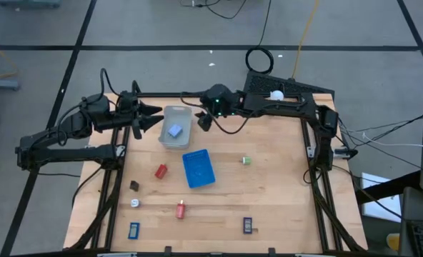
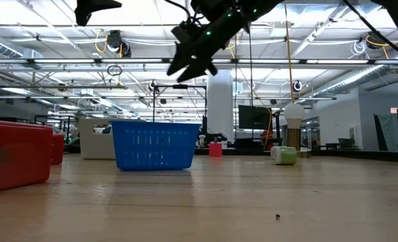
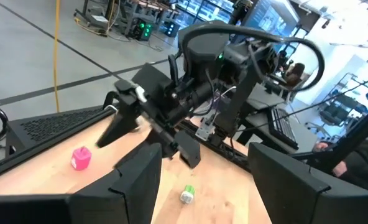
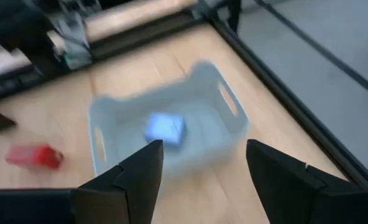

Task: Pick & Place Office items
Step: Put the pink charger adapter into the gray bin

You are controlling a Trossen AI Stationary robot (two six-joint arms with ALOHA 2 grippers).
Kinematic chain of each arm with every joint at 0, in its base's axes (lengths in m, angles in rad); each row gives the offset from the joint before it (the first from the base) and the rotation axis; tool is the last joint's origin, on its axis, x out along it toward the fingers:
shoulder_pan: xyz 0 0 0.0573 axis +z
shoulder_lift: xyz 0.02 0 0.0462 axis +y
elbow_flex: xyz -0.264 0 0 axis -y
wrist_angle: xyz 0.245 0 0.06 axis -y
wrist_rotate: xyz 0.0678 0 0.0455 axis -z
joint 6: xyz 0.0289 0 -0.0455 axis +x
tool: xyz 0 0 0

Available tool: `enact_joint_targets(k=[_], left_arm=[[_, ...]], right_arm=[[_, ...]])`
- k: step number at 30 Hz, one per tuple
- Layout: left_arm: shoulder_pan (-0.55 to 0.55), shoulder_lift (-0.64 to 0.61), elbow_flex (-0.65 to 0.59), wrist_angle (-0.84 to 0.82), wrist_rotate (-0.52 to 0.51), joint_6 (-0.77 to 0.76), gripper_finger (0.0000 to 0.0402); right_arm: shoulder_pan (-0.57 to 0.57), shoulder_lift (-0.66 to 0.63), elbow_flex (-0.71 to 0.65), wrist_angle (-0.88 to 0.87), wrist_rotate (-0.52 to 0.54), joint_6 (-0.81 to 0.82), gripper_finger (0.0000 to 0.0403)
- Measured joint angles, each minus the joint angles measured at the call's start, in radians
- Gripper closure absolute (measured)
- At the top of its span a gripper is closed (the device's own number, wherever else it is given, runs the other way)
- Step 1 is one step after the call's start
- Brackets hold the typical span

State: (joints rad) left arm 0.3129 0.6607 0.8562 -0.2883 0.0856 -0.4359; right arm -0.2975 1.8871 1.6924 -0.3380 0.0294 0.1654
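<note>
My right pincer [image 1: 203, 121] hangs with fingers apart and empty, just beside the grey tray [image 1: 176, 127]. My left pincer [image 1: 154, 114], also spread, waits at the tray's other side. A pale blue piece [image 1: 174, 130] lies inside the tray; a red piece [image 1: 161, 170] rests on the table [image 1: 269, 193] near it.

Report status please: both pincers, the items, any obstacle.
Left pincer open, empty, beside grey tray. Right pincer open, empty, at tray's other side. Pale blue piece in tray; others on table. Nothing in the way.
</note>
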Motion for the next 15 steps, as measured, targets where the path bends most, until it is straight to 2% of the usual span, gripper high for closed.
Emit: enact_joint_targets(k=[6,12,15], left_arm=[[0.0,0.0,0.0,-0.001,0.0,0.064,0.0158],[0.0,0.0,0.0,-0.025,0.0,0.09,0.0158],[0.0,0.0,0.0,-0.054,0.0,0.091,0.0158]], right_arm=[[-0.02,-0.051,0.0,-0.15,0.005,0.002,0.0154],[-0.057,-0.098,-0.001,-0.276,0.077,0.033,0.0132],[-0.087,-0.107,0.001,-0.32,0.079,0.04,0.012]])
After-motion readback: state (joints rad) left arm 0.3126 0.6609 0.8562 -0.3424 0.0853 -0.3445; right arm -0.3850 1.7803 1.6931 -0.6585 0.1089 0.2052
